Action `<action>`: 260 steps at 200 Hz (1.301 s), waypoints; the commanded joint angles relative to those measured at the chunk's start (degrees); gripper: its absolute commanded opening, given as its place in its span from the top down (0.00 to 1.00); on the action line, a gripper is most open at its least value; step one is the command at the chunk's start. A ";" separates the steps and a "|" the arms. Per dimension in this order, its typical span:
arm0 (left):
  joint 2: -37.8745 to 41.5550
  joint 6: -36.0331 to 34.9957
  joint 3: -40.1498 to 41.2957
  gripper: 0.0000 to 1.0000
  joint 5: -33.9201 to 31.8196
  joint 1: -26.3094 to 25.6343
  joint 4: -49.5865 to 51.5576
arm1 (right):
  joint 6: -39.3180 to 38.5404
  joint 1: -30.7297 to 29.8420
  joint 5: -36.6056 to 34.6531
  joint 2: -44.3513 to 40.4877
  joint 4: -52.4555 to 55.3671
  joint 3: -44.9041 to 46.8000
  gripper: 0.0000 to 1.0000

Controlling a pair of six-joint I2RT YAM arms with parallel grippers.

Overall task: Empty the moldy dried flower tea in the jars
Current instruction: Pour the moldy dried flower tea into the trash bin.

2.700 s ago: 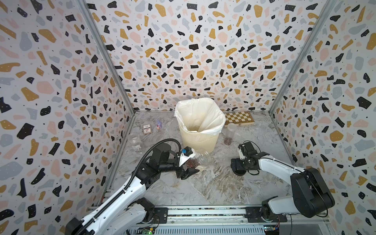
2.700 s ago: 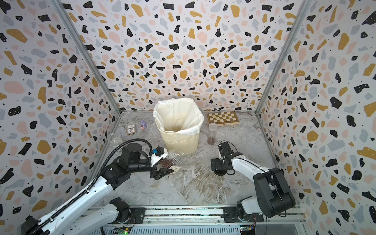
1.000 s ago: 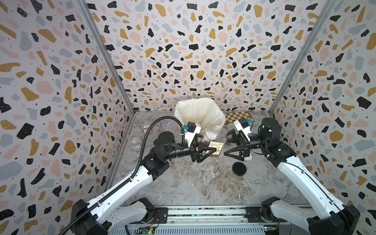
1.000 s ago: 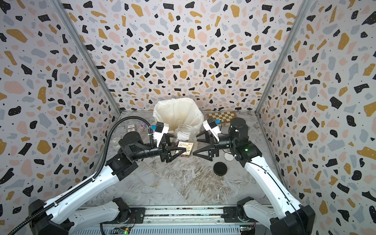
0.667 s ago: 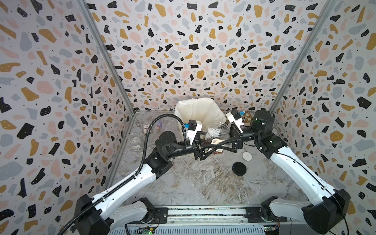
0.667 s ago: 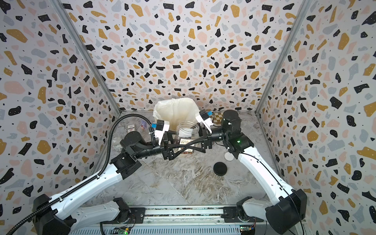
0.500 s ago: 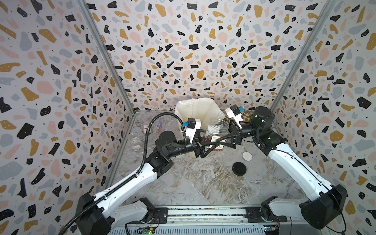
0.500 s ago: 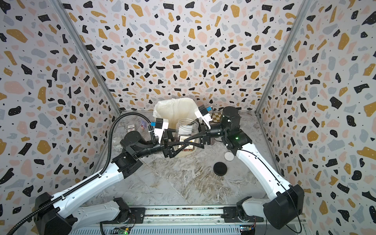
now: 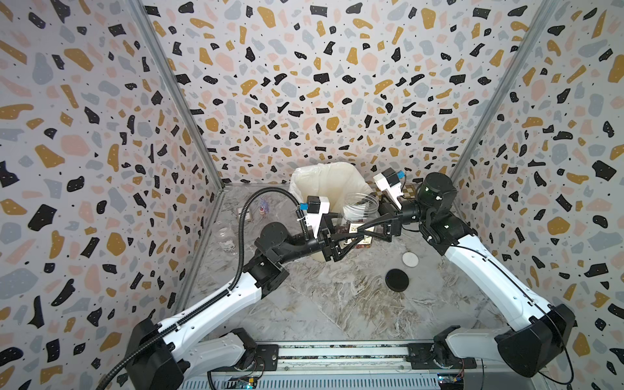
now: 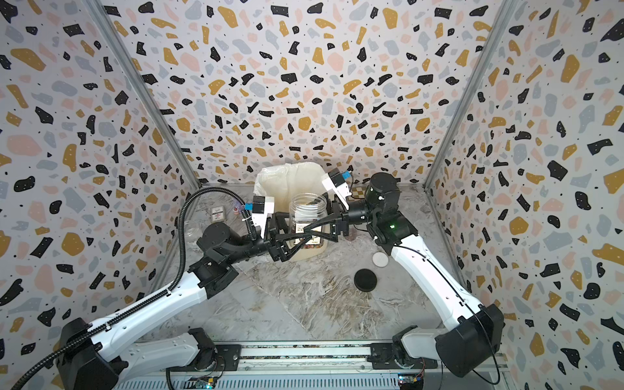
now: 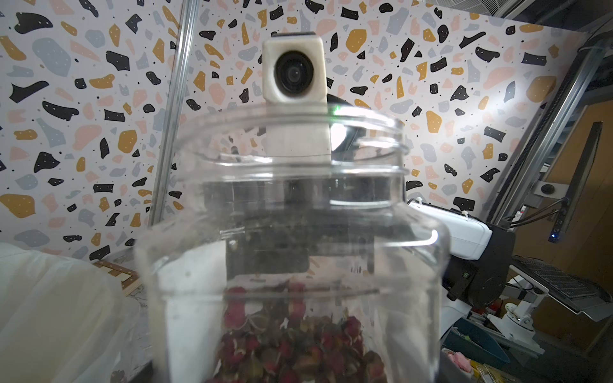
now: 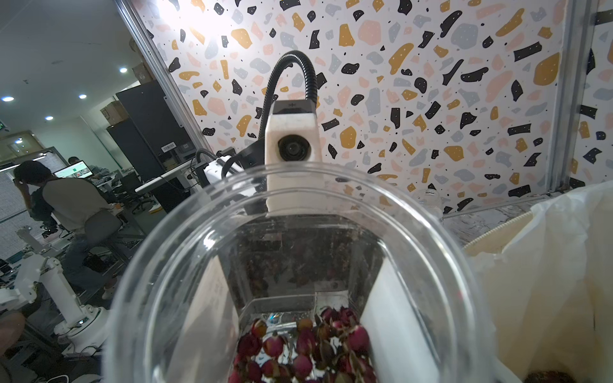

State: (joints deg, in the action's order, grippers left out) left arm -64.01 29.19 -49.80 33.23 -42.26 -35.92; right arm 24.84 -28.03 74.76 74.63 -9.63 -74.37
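Though label (image 10: 302,226) text is illegible, open jar (image 10: 305,207), tea (image 12: 298,345) inside.

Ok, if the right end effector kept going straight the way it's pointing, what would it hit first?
The open jar: the right end effector points straight at it, fingers either side of its labelled body. Beyond the jar sits the left end effector. Whether the right fingers touch it is unclear.
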 commanded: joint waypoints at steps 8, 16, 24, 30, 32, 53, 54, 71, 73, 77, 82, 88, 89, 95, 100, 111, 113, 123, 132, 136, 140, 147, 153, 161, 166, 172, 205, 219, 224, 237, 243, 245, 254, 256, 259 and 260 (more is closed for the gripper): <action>1.79 -0.51 1.53 0.41 -3.58 0.12 -1.74 | 0.18 -0.03 1.39 -1.33 -0.68 -2.10 0.09; 2.36 -1.16 1.75 0.41 -4.14 0.22 -0.93 | -0.34 0.08 1.22 -1.48 -0.15 -2.04 0.05; 2.85 -1.70 2.03 0.41 -4.64 0.21 -0.42 | -0.84 0.25 0.72 -1.64 0.25 -1.93 0.00; 3.07 -1.95 2.05 0.41 -4.82 0.18 -0.10 | -0.98 0.47 0.49 -1.68 0.32 -1.80 0.00; 3.14 -2.03 2.03 0.41 -4.88 0.28 -0.02 | -0.95 0.57 0.37 -1.72 0.38 -1.71 0.00; 3.28 -2.38 1.97 0.41 -5.26 0.33 0.08 | 0.16 1.31 0.08 -1.60 -0.01 -1.38 0.01; 3.28 -2.29 1.93 0.41 -5.27 0.33 0.03 | 0.27 1.31 0.01 -1.59 0.02 -1.39 0.01; 3.19 -2.12 1.99 0.41 -5.21 0.47 -0.60 | 3.11 1.96 -1.82 -1.34 -0.71 -1.47 0.01; 3.12 -2.08 2.08 0.41 -5.22 0.48 -0.65 | 3.55 2.05 -1.92 -1.33 -0.98 -1.41 0.01; 3.17 -1.98 2.12 0.41 -5.20 0.46 -0.77 | 4.48 2.22 -2.33 -1.40 -1.54 -1.42 0.01; 3.18 -1.88 2.17 0.41 -5.25 0.55 -0.95 | 5.49 2.41 -2.94 -1.54 -2.18 -1.30 0.01; 3.19 -1.74 2.37 0.41 -5.24 0.57 -1.35 | 6.42 2.42 -3.36 -1.58 -2.92 -1.23 0.01; 3.14 -1.66 2.36 0.41 -5.22 0.58 -1.48 | 6.57 2.44 -3.42 -1.59 -3.02 -1.22 0.01; 3.10 -1.36 2.51 0.41 -5.24 0.67 -1.97 | 7.29 2.35 -3.75 -1.68 -3.60 -1.22 0.01; 3.02 -1.04 2.52 0.41 -5.06 0.74 -2.22 | 7.79 2.28 -3.83 -1.68 -4.10 -1.09 0.01; 2.69 -0.63 2.38 0.41 -4.86 0.80 -2.59 | 8.20 1.87 -3.84 -1.77 -4.99 -0.89 0.00; 2.60 -0.54 2.37 0.41 -4.78 0.78 -2.71 | 8.21 1.80 -3.88 -1.77 -5.06 -0.87 0.00; 2.32 -0.17 2.26 0.41 -4.41 0.78 -3.15 | 8.21 1.34 -4.03 -1.78 -5.41 -0.87 0.00; 2.06 0.35 2.24 0.41 -3.99 0.78 -3.94 | 8.21 0.85 -3.63 -1.60 -5.72 -1.00 0.00; 1.90 0.57 2.19 0.41 -3.64 0.85 -4.30 | 8.13 0.65 -3.57 -1.52 -5.75 -1.11 0.00; 1.71 0.75 2.09 0.41 -3.39 0.79 -4.52 | 8.08 0.46 -3.49 -1.36 -5.73 -1.21 0.00; 1.45 1.00 1.91 0.41 -2.97 0.78 -4.57 | 7.95 0.19 -3.33 -1.18 -5.69 -1.38 0.02; 1.27 1.27 1.75 0.41 -2.71 0.82 -4.75 | 7.95 0.02 -3.16 -1.02 -5.70 -1.56 0.03; 1.08 1.63 1.81 0.41 -2.60 0.83 -5.35 | 7.94 -0.06 -2.97 -0.90 -5.61 -1.73 0.04; 1.07 1.82 1.96 0.41 -2.71 0.80 -5.55 | 7.94 -0.09 -2.68 -0.81 -5.62 -1.83 0.05; 1.03 1.88 1.96 0.41 -2.65 0.86 -5.65 | 8.03 -0.08 -2.44 -0.69 -5.60 -1.89 0.06; 0.49 2.44 1.90 0.40 -2.62 0.92 -5.78 | 7.86 -0.16 -2.51 -0.89 -5.50 -1.96 0.15; 0.29 2.63 1.78 0.38 -2.43 0.97 -5.85 | 7.86 -0.15 -2.84 -0.77 -5.01 -2.19 0.18; 0.25 2.63 1.73 0.37 -2.44 0.96 -5.72 | 7.80 -0.11 -3.00 -0.62 -4.82 -2.25 0.18; 0.29 2.58 1.64 0.31 -3.02 1.04 -4.94 | 7.59 0.02 -3.32 -0.54 -4.30 -2.27 0.19; 0.42 2.55 1.72 0.28 -3.50 1.14 -4.48 | 7.42 0.12 -3.47 -0.54 -4.13 -2.27 0.19; 0.45 2.54 1.75 0.27 -3.67 1.20 -4.30 | 7.42 0.14 -3.48 -0.54 -4.10 -2.27 0.20; 0.64 2.56 1.88 0.21 -3.88 1.30 -3.99 | 7.33 0.37 -3.65 -0.47 -3.92 -2.27 0.20; 0.70 2.54 1.92 0.20 -3.92 1.32 -3.98 | 7.26 0.42 -3.72 -0.46 -3.87 -2.27 0.20; 0.79 2.55 2.02 0.19 -4.00 1.38 -3.94 | 7.22 0.50 -3.81 -0.45 -3.78 -2.27 0.21; 0.76 2.54 2.05 0.18 -3.99 1.39 -3.91 | 7.19 0.51 -3.82 -0.50 -3.76 -2.27 0.21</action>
State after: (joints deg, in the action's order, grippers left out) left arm -63.22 31.57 -47.48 31.29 -41.58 -38.22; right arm 32.53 -27.31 70.85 74.63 -13.63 -74.37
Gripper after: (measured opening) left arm 0.778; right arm 0.897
